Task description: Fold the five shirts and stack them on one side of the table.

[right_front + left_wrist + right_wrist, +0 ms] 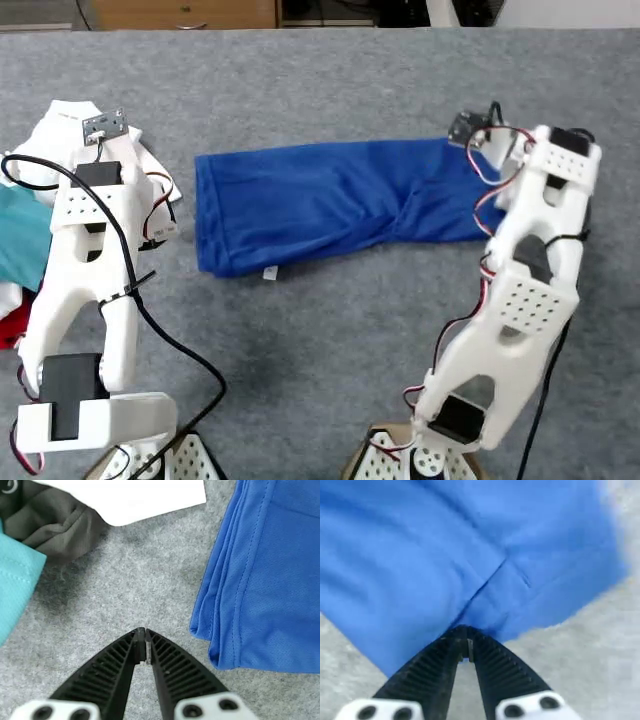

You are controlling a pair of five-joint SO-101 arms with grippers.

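Observation:
A blue shirt [330, 205] lies folded into a long strip across the middle of the grey table. My left gripper [145, 632] is shut with nothing in it, just above bare table beside the blue shirt's [270, 570] near left corner. The left arm [90, 230] stands over a heap at the table's left edge: a white shirt [60, 125], a teal shirt [20, 235] and a red shirt [10, 325]. A dark shirt [55, 525] lies by the white shirt [135, 495]. My right gripper [465, 630] is shut, its tips at the edge of the blue shirt's [445, 545] right end.
The grey felt table top [330, 340] is bare in front of the blue shirt, between the two arm bases. The right arm [540, 250] leans over the shirt's right end. Wooden furniture [180, 12] stands beyond the far edge.

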